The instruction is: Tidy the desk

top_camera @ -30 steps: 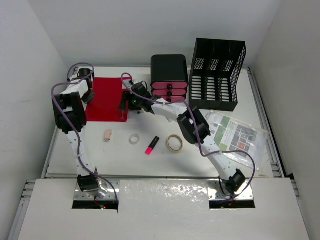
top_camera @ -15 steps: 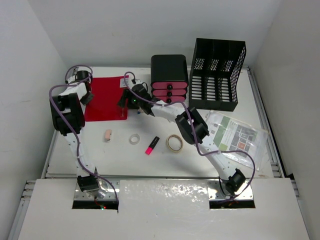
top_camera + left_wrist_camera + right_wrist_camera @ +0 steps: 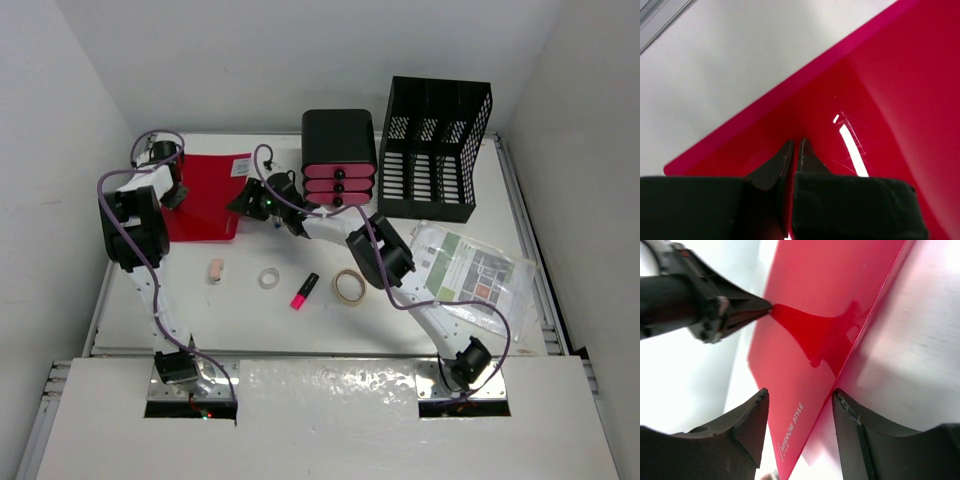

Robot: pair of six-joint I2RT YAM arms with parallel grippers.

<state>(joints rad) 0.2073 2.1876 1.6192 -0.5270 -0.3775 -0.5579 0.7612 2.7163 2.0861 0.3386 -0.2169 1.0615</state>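
Observation:
On the white desk (image 3: 250, 320) a glossy red folder (image 3: 205, 200) lies at the back left, tilted, with one edge raised. My left gripper (image 3: 172, 192) presses on it near its left edge; in the left wrist view the left gripper (image 3: 795, 149) is shut, with the red folder (image 3: 880, 100) under its fingertips. My right gripper (image 3: 243, 197) is at the folder's right edge. In the right wrist view the right gripper (image 3: 800, 396) stands open astride the edge of the red folder (image 3: 815, 300), and the left gripper (image 3: 742, 310) shows at the far side.
To the right of the folder stand a black drawer unit (image 3: 339, 150) with pink drawers and a black mesh file holder (image 3: 432, 150). Printed leaflets (image 3: 470, 265) lie at the right. An eraser (image 3: 216, 271), a small tape ring (image 3: 268, 277), a pink highlighter (image 3: 304, 290) and a tape roll (image 3: 349, 287) lie mid-desk.
The red folder has slid left and turned askew. My right gripper has followed it to the left with its jaws narrowing. The left gripper has stayed shut on the folder near its edge.

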